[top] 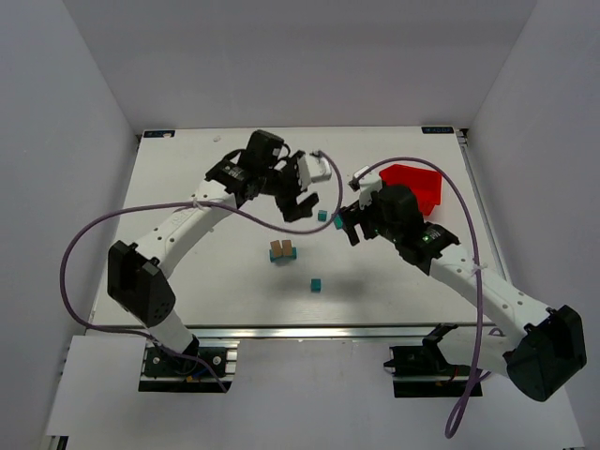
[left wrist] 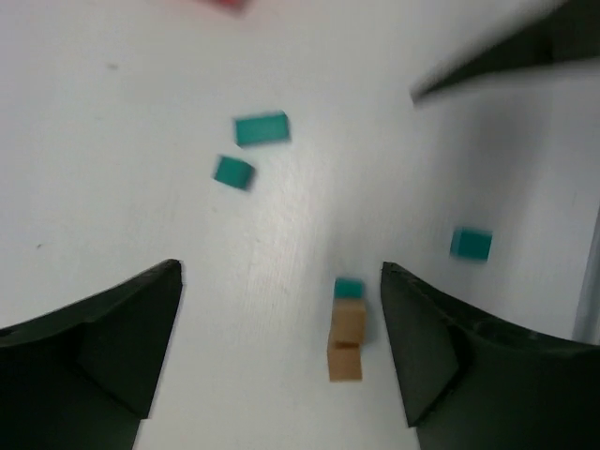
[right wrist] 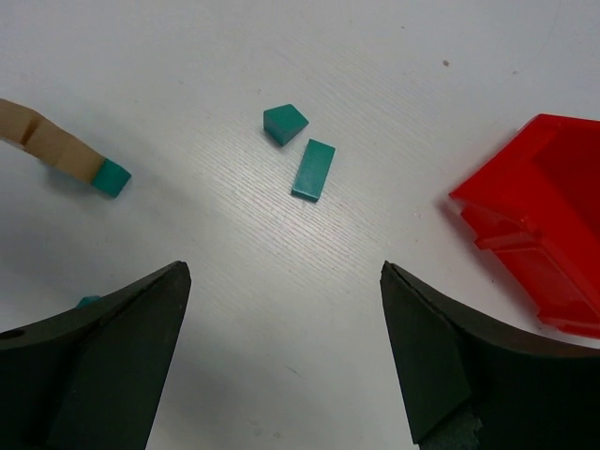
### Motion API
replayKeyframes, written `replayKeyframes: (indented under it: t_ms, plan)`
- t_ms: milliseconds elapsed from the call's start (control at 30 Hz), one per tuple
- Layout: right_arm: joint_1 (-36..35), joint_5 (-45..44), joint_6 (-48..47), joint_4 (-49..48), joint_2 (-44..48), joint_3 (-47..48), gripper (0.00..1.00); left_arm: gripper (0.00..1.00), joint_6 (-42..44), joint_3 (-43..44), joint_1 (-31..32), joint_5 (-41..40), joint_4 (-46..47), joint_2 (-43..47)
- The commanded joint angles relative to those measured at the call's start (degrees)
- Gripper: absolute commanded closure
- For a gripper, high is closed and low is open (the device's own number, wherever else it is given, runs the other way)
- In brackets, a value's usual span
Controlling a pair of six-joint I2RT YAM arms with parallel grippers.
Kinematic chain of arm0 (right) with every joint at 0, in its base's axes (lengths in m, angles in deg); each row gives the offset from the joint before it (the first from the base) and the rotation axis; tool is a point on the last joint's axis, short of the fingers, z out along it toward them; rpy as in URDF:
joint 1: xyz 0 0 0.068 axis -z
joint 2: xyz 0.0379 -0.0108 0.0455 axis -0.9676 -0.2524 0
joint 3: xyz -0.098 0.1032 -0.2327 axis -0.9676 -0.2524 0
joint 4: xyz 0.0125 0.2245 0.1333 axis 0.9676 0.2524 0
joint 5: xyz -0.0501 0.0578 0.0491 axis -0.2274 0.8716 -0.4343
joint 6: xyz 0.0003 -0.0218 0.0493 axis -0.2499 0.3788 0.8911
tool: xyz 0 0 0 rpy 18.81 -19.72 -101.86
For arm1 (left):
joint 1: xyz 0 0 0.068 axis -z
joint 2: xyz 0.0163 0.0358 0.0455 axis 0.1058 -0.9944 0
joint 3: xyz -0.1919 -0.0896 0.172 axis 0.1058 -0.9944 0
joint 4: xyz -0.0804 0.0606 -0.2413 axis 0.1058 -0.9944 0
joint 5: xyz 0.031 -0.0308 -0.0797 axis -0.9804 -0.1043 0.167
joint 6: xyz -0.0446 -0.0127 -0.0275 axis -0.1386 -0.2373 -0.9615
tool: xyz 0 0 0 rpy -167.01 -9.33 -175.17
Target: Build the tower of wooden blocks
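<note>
You get bright, even overhead light with soft shadows on the white table (top: 225, 291), a sharp right wrist view, and a motion-blurred left wrist view that smears the teal blocks (left wrist: 261, 128).

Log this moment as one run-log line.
left hand: open, empty | right hand: open, empty | tower: tan and teal blocks, touched by neither hand | loose teal blocks: three

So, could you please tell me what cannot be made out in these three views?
Top external: the right arm covers part of the red bin.
Left wrist: motion blur smears every block edge.
Right wrist: the left edge cuts off the tower; the right gripper hides most of one teal block.
</note>
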Motion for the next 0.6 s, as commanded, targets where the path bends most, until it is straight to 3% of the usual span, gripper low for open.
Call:
replayKeyframes:
  t_ms: [0, 33, 67, 133, 167, 233, 267, 400, 567]
  plan:
    - [-0.2, 1.49, 3.69, -4.44, 0.48, -0.14, 0.13, 0.14, -22.51, 8.91, -1.27, -4.97, 9.95, 1.0]
    - [-0.29, 1.93, 4.4, -4.71, 0.22, -0.05, 0.15, 0.27, -28.11, 9.97, -1.37, -13.27, 12.84, 0.81]
    - [-0.38, 1.59, 5.45, -4.97, -0.05, 0.21, 0.26, 0.65, -38.35, 9.72, -1.37, -17.0, 14.08, 0.99]
    - [-0.29, 1.15, 9.58, -6.03, -0.4, 0.13, 0.45, 0.96, -47.73, 6.57, -1.19, -24.74, 16.28, 3.69]
    - [-0.29, -0.07, 10.81, -6.21, -0.66, 0.56, 0.7, 1.0, -51.51, 3.94, -1.19, -29.65, 17.08, 5.28]
    - [-0.38, -0.7, 13.45, -4.46, -1.71, 1.26, 0.82, 1.0, -60.83, -5.63, -1.19, -35.81, 16.3, 11.14]
    - [-0.46, -1.31, 13.98, -3.67, -2.68, 1.79, 0.94, 1.0, -65.56, -12.1, -1.28, -36.72, 15.6, 13.36]
    - [-1.08, 2.19, 17.5, -3.3, -6.19, 1.45, 1.0, 1.0, -78.06, -25.74, -1.37, -43.4, 8.24, 21.81]
    - [-2.75, 5.01, 20.14, -5.68, -11.38, 1.36, 1.0, 1.0, -82.66, -34.57, -1.28, -41.04, 7.68, 23.66]
